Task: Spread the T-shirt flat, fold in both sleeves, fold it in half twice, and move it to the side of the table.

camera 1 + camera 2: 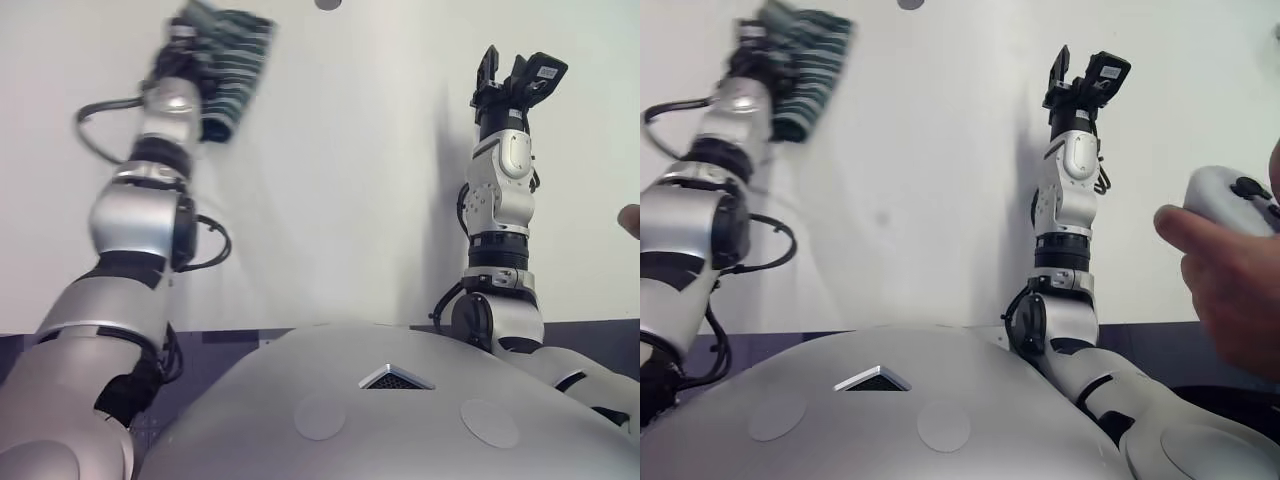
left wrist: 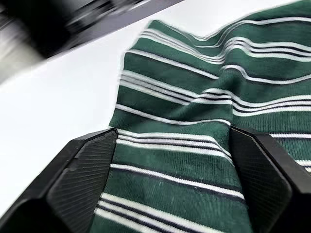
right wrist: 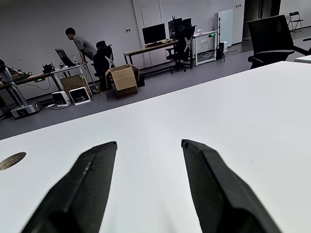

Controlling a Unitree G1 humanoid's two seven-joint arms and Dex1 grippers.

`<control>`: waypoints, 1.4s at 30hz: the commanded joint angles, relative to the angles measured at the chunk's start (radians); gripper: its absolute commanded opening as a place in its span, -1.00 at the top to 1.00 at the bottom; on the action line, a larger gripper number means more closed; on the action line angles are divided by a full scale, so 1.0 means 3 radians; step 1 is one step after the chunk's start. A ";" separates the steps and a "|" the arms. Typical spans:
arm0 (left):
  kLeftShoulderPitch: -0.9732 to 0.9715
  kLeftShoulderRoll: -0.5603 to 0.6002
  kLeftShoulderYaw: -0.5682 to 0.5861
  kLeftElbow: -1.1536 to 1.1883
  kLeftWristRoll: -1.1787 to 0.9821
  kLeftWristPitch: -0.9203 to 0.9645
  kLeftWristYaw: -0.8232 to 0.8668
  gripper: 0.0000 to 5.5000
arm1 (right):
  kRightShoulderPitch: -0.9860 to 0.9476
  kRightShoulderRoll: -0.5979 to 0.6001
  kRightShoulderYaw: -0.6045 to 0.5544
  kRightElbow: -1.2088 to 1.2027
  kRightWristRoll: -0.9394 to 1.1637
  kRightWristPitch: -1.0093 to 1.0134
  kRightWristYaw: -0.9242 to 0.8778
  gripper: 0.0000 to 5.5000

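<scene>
The T-shirt (image 1: 232, 68) is dark green with thin white stripes and is held bunched in my left gripper over the far left of the white table (image 1: 350, 180). My left gripper (image 1: 190, 40) is at its near-left edge, and in the left wrist view the striped cloth (image 2: 194, 136) lies between its two black fingers (image 2: 77, 179); the jaws are closed on the fabric. My right gripper (image 1: 512, 72) is held out over the bare table at the right, open, with nothing between its fingers (image 3: 77, 194).
A small dark round hole (image 1: 327, 4) sits in the table's far edge. A person's hand (image 1: 1230, 270) holding a pale controller is at the right edge. Beyond the table is an office with desks and chairs (image 3: 160, 39).
</scene>
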 commanded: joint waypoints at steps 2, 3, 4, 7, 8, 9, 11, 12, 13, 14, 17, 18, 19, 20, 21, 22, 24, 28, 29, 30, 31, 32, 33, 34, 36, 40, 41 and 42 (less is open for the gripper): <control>-0.0079 0.0014 0.0585 0.0018 -0.0295 -0.0012 0.0136 -0.44 | -0.0175 0.0029 0.0076 0.0123 -0.0186 -0.0281 -0.0119 0.09; -0.0221 -0.0018 0.0637 -0.0057 -0.0310 -0.0161 0.0093 -0.44 | -0.0251 0.0009 0.0095 0.0057 -0.0268 -0.0403 -0.0177 0.09; -0.0367 -0.0066 0.0690 -0.0241 -0.0349 -0.0412 0.0008 -0.44 | -0.0357 -0.0036 0.0118 -0.0087 -0.0361 -0.0517 -0.0226 0.09; -0.0086 -0.0333 0.0648 -0.2108 -0.0382 -0.1048 -0.0003 -0.44 | -0.0614 -0.0247 0.0180 -0.0655 -0.0619 -0.0697 -0.0239 0.09; 0.0234 -0.0506 0.0510 -0.2937 -0.0379 -0.1091 0.0007 -0.44 | -0.0637 -0.0293 0.0210 -0.0793 -0.0635 -0.0644 -0.0187 0.09; 0.0582 -0.0719 0.0301 -0.3583 -0.0372 -0.1051 0.0017 -0.44 | -0.0627 -0.0292 0.0247 -0.0857 -0.0606 -0.0519 -0.0128 0.09; 0.1151 -0.1072 -0.0149 -0.4193 -0.0217 -0.0966 0.0043 -0.44 | -0.0573 -0.0214 0.0329 -0.0823 -0.0557 -0.0300 -0.0069 0.09; 0.1347 -0.1205 -0.0300 -0.4260 -0.0153 -0.0934 0.0056 -0.44 | -0.0553 -0.0157 0.0380 -0.0787 -0.0562 -0.0264 -0.0074 0.09; 0.1444 -0.1313 -0.0375 -0.4294 -0.0132 -0.0857 0.0078 -0.44 | -0.0558 -0.0114 0.0472 -0.0764 -0.0600 -0.0283 -0.0052 0.09; 0.1464 -0.1381 -0.0417 -0.4322 -0.0119 -0.0781 0.0070 -0.44 | -0.0566 -0.0093 0.0556 -0.0761 -0.0643 -0.0313 -0.0027 0.09; 0.1332 -0.1439 -0.0354 -0.4476 -0.0071 -0.0646 0.0027 -0.44 | -0.0526 -0.0134 0.0788 -0.0813 -0.0927 -0.0540 -0.0007 0.09; 0.1271 -0.1433 -0.0312 -0.4514 -0.0069 -0.0617 0.0011 -0.44 | -0.0501 -0.0109 0.0818 -0.0821 -0.0986 -0.0573 -0.0048 0.09; 0.1206 -0.1406 -0.0288 -0.4536 -0.0050 -0.0575 -0.0023 -0.44 | -0.0489 -0.0062 0.0827 -0.0812 -0.1011 -0.0585 -0.0094 0.09; 0.1161 -0.1374 -0.0283 -0.4547 -0.0008 -0.0540 -0.0064 -0.44 | -0.0481 -0.0021 0.0831 -0.0797 -0.1021 -0.0591 -0.0132 0.09; 0.1127 -0.1334 -0.0294 -0.4549 0.0045 -0.0503 -0.0114 -0.44 | -0.0487 0.0007 0.0835 -0.0777 -0.1033 -0.0610 -0.0166 0.09; 0.1094 -0.1292 -0.0315 -0.4534 0.0111 -0.0471 -0.0160 -0.44 | -0.0510 0.0025 0.0824 -0.0744 -0.1050 -0.0624 -0.0209 0.09; 0.1005 -0.1255 -0.0329 -0.4422 0.0209 -0.0394 -0.0208 -0.44 | -0.0599 0.0047 0.0722 -0.0624 -0.1051 -0.0615 -0.0345 0.09; 0.0921 -0.1315 -0.0204 -0.4233 0.0230 -0.0332 -0.0129 -0.44 | -0.0770 0.0042 0.0578 -0.0423 -0.0999 -0.0616 -0.0483 0.09; 0.0909 -0.1328 -0.0167 -0.4196 0.0257 -0.0357 -0.0078 -0.44 | -0.0799 0.0049 0.0571 -0.0392 -0.0995 -0.0622 -0.0489 0.09; 0.0903 -0.1340 -0.0140 -0.4168 0.0287 -0.0375 -0.0029 -0.44 | -0.0814 0.0062 0.0582 -0.0379 -0.0997 -0.0628 -0.0481 0.09; 0.0913 -0.1360 -0.0134 -0.4112 0.0317 -0.0361 0.0004 -0.44 | -0.0813 0.0069 0.0621 -0.0341 -0.1008 -0.0614 -0.0449 0.09; 0.0942 -0.1386 -0.0144 -0.4016 0.0335 -0.0343 0.0022 -0.44 | -0.0805 0.0069 0.0669 -0.0251 -0.1027 -0.0569 -0.0400 0.09; 0.0998 -0.1430 -0.0160 -0.3848 0.0336 -0.0413 0.0021 -0.44 | -0.0781 0.0063 0.0711 -0.0057 -0.1047 -0.0567 -0.0354 0.09; 0.1068 -0.1486 -0.0184 -0.3624 0.0330 -0.0566 -0.0011 -0.44 | -0.0745 0.0033 0.0746 0.0164 -0.1090 -0.0594 -0.0331 0.09; 0.1187 -0.1560 -0.0215 -0.3319 0.0347 -0.0809 -0.0034 -0.44 | -0.0681 0.0001 0.0735 0.0349 -0.1087 -0.0627 -0.0326 0.09; 0.1262 -0.1712 -0.0088 -0.3547 0.0291 -0.1011 0.0134 -0.44 | -0.0640 -0.0018 0.0774 0.0148 -0.1071 -0.0696 -0.0278 0.09; 0.1258 -0.1733 -0.0084 -0.3602 0.0337 -0.1083 0.0184 -0.44 | -0.0616 -0.0001 0.0765 0.0112 -0.1067 -0.0699 -0.0306 0.09; 0.1264 -0.1759 -0.0082 -0.3636 0.0367 -0.1103 0.0221 -0.44 | -0.0610 0.0016 0.0759 0.0100 -0.1038 -0.0691 -0.0297 0.09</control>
